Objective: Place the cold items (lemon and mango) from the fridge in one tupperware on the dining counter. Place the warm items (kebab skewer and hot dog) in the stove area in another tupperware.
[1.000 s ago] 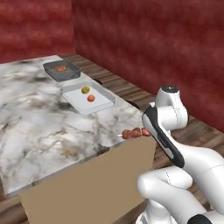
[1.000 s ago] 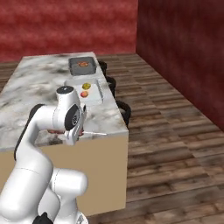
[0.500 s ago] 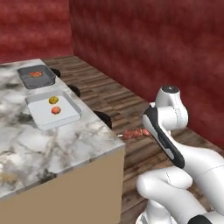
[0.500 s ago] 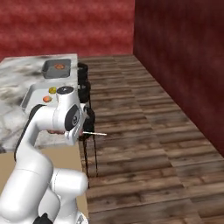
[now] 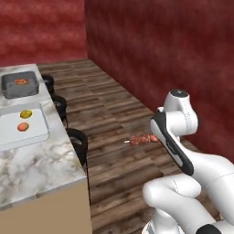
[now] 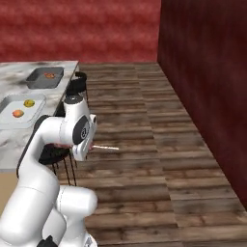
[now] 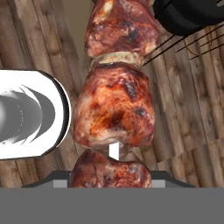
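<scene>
My gripper (image 5: 153,136) is shut on the kebab skewer (image 5: 140,139) and holds it level above the wooden floor, to the right of the counter. In the hand view the browned meat chunks (image 7: 114,109) run up between the jaws. The skewer's thin stick (image 6: 106,147) pokes out past the hand in the right base view. On the marble dining counter (image 5: 41,167) a white tupperware (image 5: 39,132) holds the yellow lemon (image 5: 25,114) and the orange mango (image 5: 22,126). Behind it, a grey tupperware (image 5: 18,89) holds the hot dog (image 5: 20,82).
Black stools (image 5: 75,139) line the counter's right side, and one (image 7: 188,15) lies just beyond the skewer in the hand view. A dark red wall (image 5: 160,50) closes the right. Wooden floor (image 6: 144,125) stretches ahead.
The base has moved, so the counter has slid to the left of both base views and more floor shows. The skewer stays gripped in the same pose.
</scene>
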Motion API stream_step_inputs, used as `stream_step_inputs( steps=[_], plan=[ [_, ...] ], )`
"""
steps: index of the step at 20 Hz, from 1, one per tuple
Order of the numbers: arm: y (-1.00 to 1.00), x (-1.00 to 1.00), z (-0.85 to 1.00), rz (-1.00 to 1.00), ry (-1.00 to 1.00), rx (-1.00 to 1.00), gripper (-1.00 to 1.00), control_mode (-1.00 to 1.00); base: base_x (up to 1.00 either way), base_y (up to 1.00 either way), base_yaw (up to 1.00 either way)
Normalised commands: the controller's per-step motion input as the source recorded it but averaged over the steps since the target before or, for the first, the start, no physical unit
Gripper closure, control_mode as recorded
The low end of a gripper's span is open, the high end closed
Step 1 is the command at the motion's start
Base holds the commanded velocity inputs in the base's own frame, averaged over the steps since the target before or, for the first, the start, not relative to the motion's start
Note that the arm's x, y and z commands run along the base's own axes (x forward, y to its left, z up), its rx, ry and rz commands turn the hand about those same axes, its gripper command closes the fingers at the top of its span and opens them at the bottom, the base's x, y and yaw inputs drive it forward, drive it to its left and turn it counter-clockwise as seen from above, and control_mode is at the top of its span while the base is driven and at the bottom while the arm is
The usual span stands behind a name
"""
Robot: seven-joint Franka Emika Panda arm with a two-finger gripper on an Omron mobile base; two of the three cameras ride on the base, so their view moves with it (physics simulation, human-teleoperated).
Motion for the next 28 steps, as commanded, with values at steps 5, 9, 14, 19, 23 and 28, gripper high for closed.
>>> stream_step_inputs(
  steps=[5, 9, 14, 19, 23, 28],
  plan=[
    [0.00, 0.00, 0.00, 0.00, 0.00, 0.00, 1.00, 1.00, 0.69, -1.00, 0.42],
    [0.00, 0.00, 0.00, 0.00, 0.00, 0.00, 1.00, 1.00, 0.65, -1.00, 0.45],
    [0.00, 0.00, 0.00, 0.00, 0.00, 0.00, 1.00, 1.00, 0.84, -1.00, 0.39],
    [0.00, 0.00, 0.00, 0.00, 0.00, 0.00, 1.00, 1.00, 1.00, -1.00, 0.35],
    [0.00, 0.00, 0.00, 0.00, 0.00, 0.00, 1.00, 1.00, 1.00, -0.85, 0.47],
    [0.00, 0.00, 0.00, 0.00, 0.00, 0.00, 1.00, 1.00, 1.00, -0.61, 0.65]
  ],
)
